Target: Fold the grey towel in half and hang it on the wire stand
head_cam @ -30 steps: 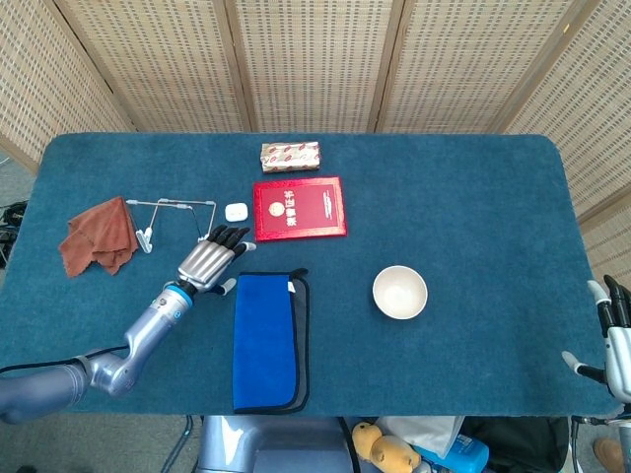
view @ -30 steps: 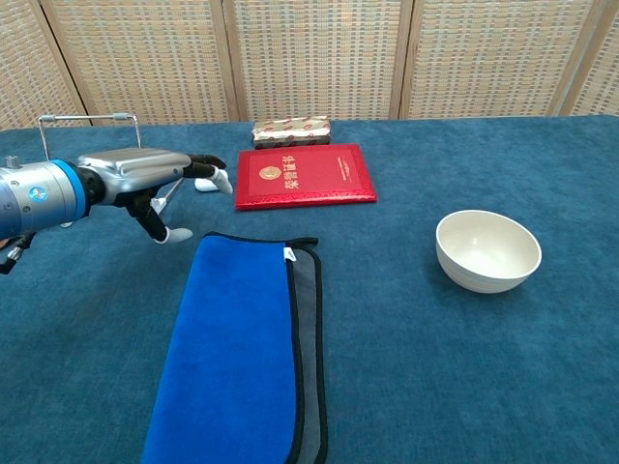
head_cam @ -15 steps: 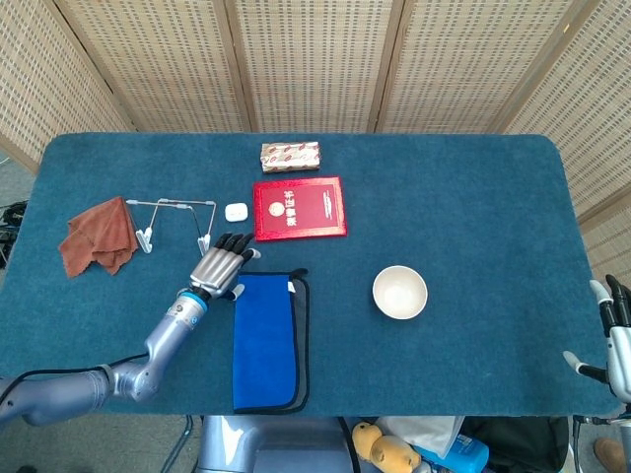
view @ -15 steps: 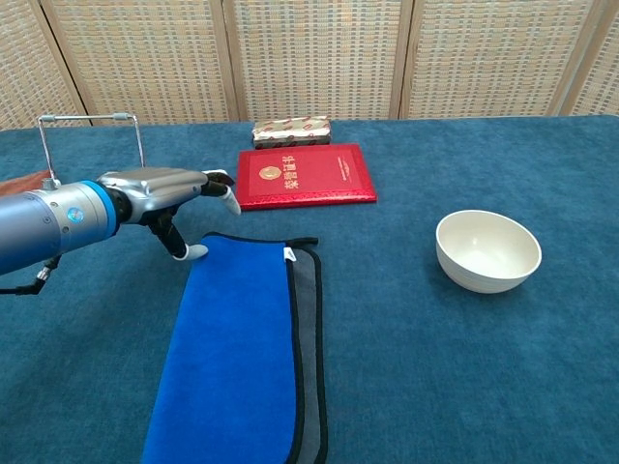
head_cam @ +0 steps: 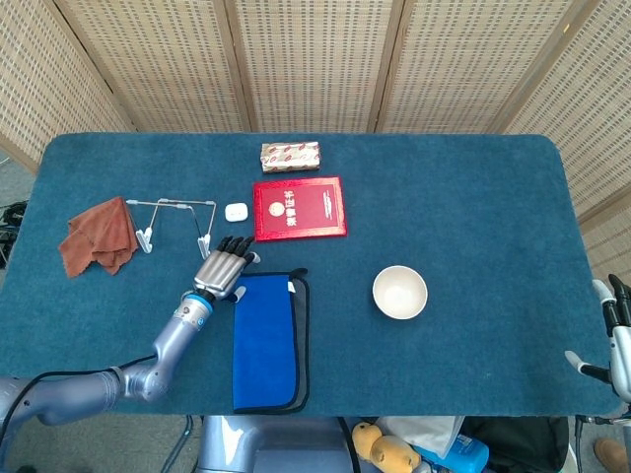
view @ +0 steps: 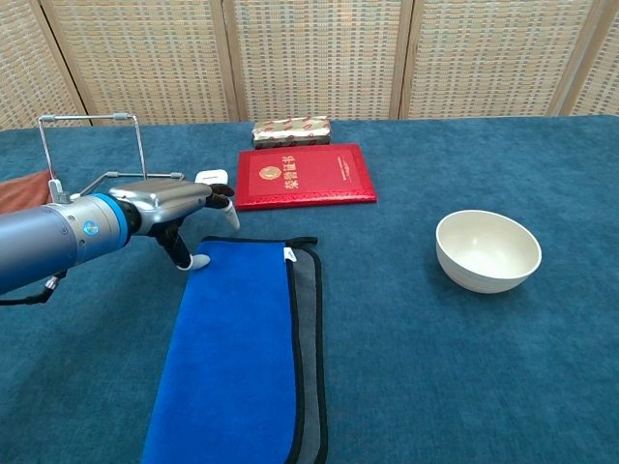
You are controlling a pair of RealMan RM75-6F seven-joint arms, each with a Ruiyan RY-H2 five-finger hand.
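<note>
Towel [head_cam: 266, 340] lies flat near the worktop's [head_cam: 473, 207] near-left edge, blue face up with grey layer peeking out right, looks light and floppy, best pinched at its far-left corner where the left hand [head_cam: 221, 266] hovers spread, holding nothing.

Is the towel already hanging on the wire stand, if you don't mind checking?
No, the towel lies flat on the table, apart from the bare wire stand.

the left hand [head_cam: 220, 268] has slid right and nearer — from beside the wire stand [head_cam: 179, 219] down to the far left corner of the towel [view: 242, 358], thumb tip at its edge.
</note>
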